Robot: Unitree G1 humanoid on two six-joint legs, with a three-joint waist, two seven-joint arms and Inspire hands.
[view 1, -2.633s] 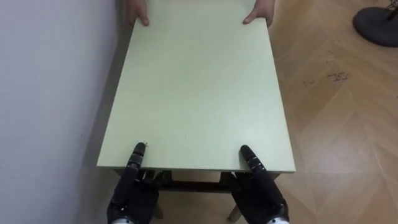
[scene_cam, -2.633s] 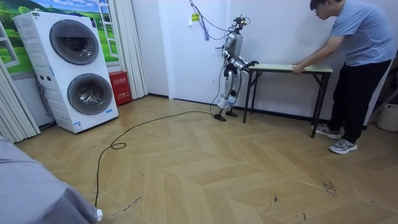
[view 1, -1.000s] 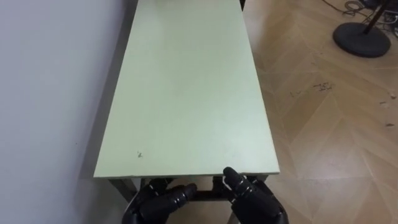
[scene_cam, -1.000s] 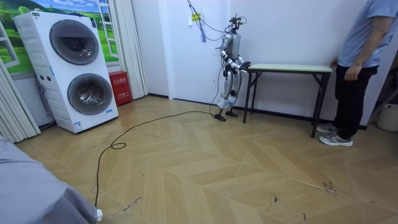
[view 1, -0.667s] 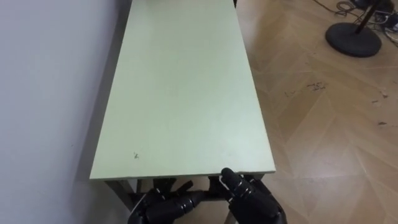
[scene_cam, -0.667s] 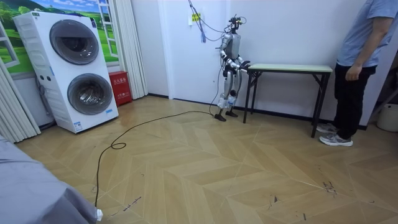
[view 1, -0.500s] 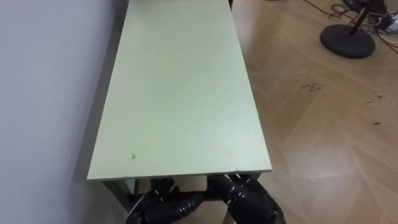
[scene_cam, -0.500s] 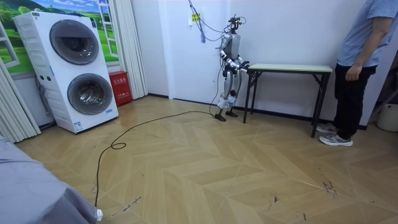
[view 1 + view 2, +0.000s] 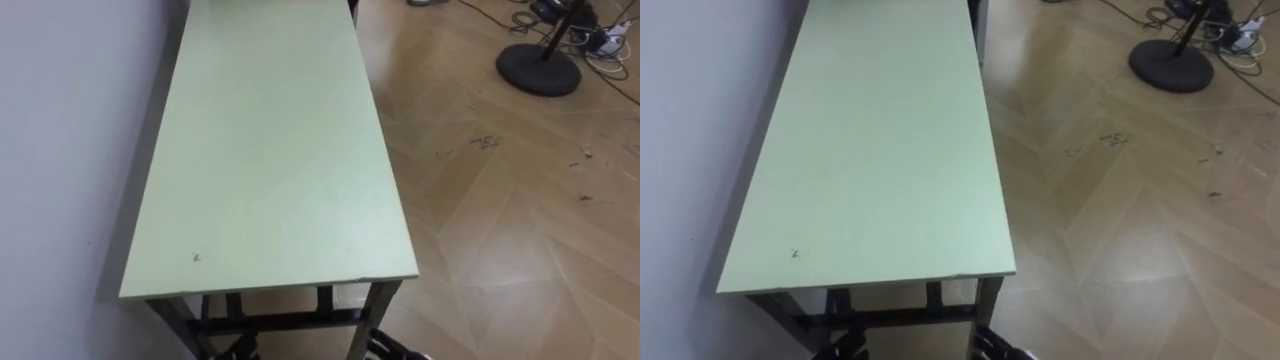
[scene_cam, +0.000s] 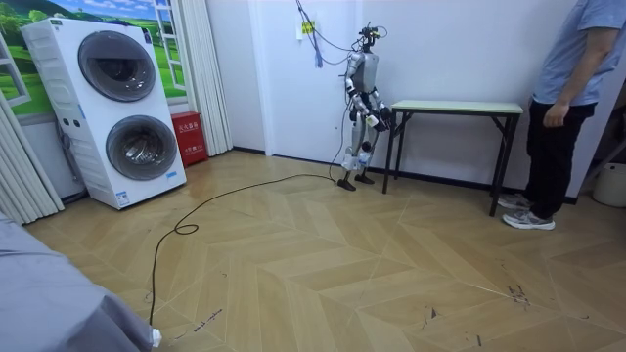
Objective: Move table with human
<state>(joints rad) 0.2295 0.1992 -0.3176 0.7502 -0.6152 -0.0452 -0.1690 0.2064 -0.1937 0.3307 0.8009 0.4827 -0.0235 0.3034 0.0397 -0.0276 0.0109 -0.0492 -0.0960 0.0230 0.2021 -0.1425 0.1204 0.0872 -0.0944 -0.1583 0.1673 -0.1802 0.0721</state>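
Down at six o'clock, dark slivers of my left robot hand [image 9: 237,350] and right robot hand [image 9: 395,349] show just below the near end of the table [image 9: 270,150]. Both are cut off by the bottom edge, so whether they're open or closed I cannot tell. The pale green table stands on the floor, its top running off toward twelve, with the wall [image 9: 60,150] along it at nine. Out at two o'clock, a round black base [image 9: 540,68], wholly in view. In the room view a person [image 10: 567,88] stands by the far end, hand hanging clear of the table.
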